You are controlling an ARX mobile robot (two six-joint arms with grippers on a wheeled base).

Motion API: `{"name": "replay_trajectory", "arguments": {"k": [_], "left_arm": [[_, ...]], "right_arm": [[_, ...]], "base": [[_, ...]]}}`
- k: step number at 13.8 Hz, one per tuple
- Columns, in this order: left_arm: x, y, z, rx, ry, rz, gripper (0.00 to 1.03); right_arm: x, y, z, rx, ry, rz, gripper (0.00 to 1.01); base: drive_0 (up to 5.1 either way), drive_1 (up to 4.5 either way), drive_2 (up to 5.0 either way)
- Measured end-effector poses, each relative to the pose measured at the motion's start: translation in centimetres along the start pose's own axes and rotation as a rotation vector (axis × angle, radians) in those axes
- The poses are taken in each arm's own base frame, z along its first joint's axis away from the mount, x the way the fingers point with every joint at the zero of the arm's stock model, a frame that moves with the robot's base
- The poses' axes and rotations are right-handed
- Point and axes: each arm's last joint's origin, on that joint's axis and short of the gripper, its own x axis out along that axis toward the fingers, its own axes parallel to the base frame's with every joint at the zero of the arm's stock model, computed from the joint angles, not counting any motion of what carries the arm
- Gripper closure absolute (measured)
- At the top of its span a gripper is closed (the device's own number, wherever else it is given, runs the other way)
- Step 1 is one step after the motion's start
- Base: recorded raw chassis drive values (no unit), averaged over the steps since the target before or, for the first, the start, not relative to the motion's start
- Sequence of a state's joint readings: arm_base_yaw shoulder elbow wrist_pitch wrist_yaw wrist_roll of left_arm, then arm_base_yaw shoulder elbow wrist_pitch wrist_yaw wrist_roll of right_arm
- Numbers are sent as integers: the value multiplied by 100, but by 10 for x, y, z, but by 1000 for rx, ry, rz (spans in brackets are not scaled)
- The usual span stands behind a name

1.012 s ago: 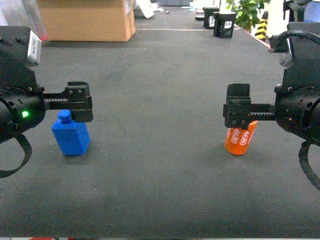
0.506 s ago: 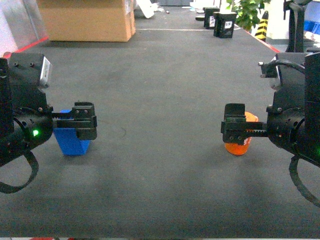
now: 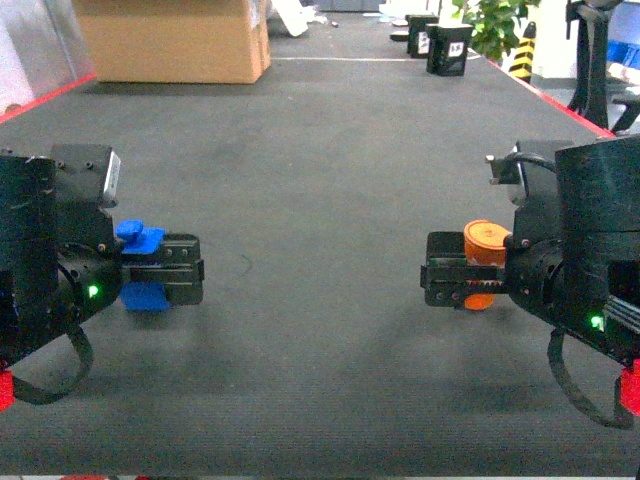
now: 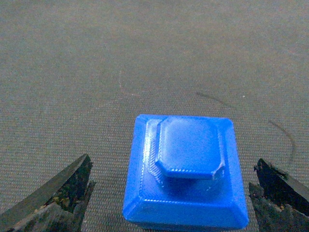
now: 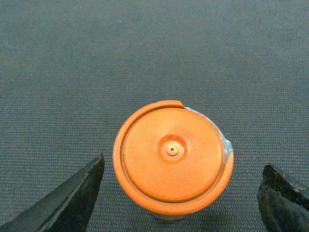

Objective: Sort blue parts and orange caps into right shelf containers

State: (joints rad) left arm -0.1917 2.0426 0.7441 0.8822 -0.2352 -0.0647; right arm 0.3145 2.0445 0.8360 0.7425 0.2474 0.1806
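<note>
A layered-plastic blue block with an octagonal knob [image 4: 186,171] sits between the spread left gripper [image 4: 171,193]. The right gripper [image 5: 176,193] gapes around a glossy round orange cap [image 5: 173,157]; its base is hidden.

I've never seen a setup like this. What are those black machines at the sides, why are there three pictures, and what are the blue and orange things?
The black shapes are a robot's two arms, each ending in a two-fingered gripper. The wide picture comes from a camera on the robot's head looking forward over a dark mat. The left gripper is lowered over a blue part, and the right gripper over an orange cap.

The other two pictures come from cameras on the wrists, looking forward and down at a slant. One shows the blue part, a square block with a raised knob, between spread fingers. The other shows the round orange cap the same way. Both grippers are open; nothing is held yet. A cardboard box sits in the background.
</note>
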Motion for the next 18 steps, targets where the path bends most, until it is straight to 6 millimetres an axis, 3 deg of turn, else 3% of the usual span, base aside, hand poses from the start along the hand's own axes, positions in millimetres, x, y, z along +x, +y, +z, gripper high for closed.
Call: {"name": "replay_trajectory", "arguments": {"k": [3,4,5,7,9,12,14,16,18], "left_arm": [[8,2,-7,0,45,36,5],[10,3,-3,-9,39,39,7],[11,2,-4,-10,37,39,16],[12,2,-6,-10,35,39,42],[12,0,-5,-11,22,33,58],[11,0,-1,-23,-25,25,59],[-2,6,-1,-35,-68,36,59],[-31,12,25,-69,-226,54,59],[-62,18,45,-76,-341,81,59]], "right_arm": [[9,3,-8,-7,25,-23,3],[9,8,-5,-15,8,-41,16],[10,8,-4,-16,10,-43,26],[11,8,-4,-17,13,-45,52],[11,8,-4,-17,15,-45,56],[8,8,-3,-8,0,-44,56],[-11,4,8,13,-79,-46,56],[-50,-2,41,40,-254,-52,56],[-89,-11,56,27,-360,-81,56]], "base": [[0,0,0],[0,0,0],[0,0,0],[0,0,0],[0,0,0],[0,0,0],[0,0,0],[0,0,0],[0,0,0]]}}
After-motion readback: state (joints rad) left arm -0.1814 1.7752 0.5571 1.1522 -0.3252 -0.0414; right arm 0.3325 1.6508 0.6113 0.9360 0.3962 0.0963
